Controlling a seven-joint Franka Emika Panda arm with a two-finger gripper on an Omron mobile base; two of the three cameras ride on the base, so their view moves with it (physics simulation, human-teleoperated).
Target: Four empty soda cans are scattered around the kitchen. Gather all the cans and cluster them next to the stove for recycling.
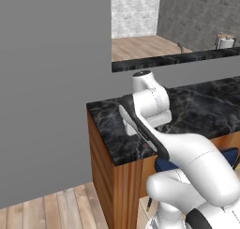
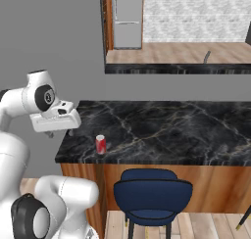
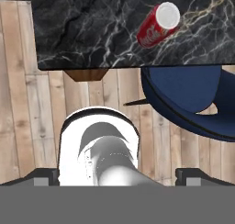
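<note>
**Red can stands alone at counter's edge as robot hand hangs wide open above**

A single red soda can (image 2: 100, 144) stands upright near the front edge of a black marbled counter (image 2: 166, 130), close to the counter's left corner as the right base view shows it. Its silver top faces up. The hand view looks down on the same can (image 3: 158, 25) from above, with white lettering on its red side.

The white arm's gripper (image 2: 60, 131) hangs over the floor in front of the counter, near that left corner, up and to the left of the can and apart from it. Its jaws stand fully apart and grip nothing; in the hand view the two dark fingertips (image 3: 43, 176) sit at opposite sides of the bottom edge, with nothing between them.

A blue chair (image 2: 152, 193) with a curved back stands on the wood plank floor (image 3: 27, 117) just in front of the counter, below and to the right of the can. The counter's base is brown wood (image 1: 105, 176).

Beyond a grey wall, an opening shows a second dark counter ledge (image 2: 176, 68), more plank floor and a white brick wall (image 2: 196, 12). In the left base view a small object (image 1: 225, 39) sits on the far ledge at upper right, too small to identify.
</note>
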